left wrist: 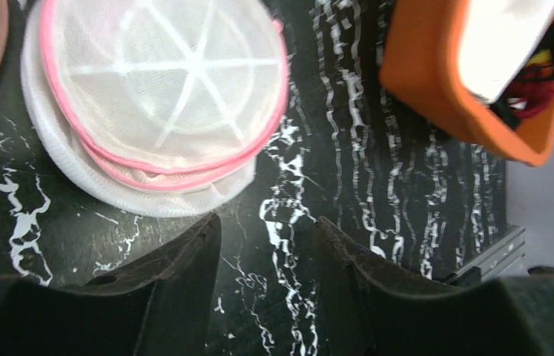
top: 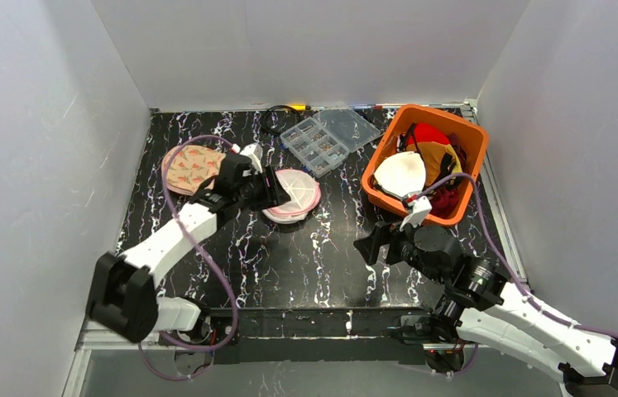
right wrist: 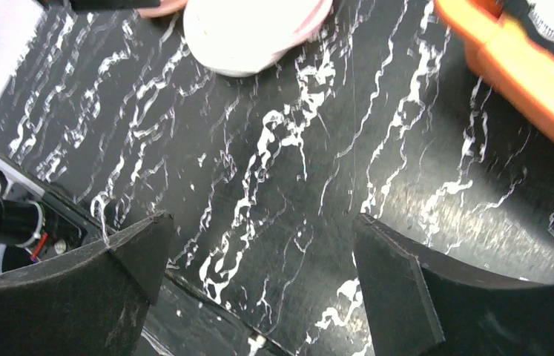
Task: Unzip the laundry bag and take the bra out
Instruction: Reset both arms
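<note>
Now, laundry bag (top: 293,194): flat on the worktop (top: 305,265), left of centre toward the far edge, ribbed face up, pink rim showing
Left fingers (left wrist: 196,252): parted, nothing between them, tips just short of the bag's near edge
Right fingers (right wrist: 140,252): spread wide, gripping nothing, over bare worktop right of centre, well apart from the bag
Peach patterned cloth (top: 192,168): near the left edge, beside the left arm
Orange basket (top: 380,157): far right corner, clothes inside
Clear compartment box (top: 330,136): far edge, near the middle
</note>
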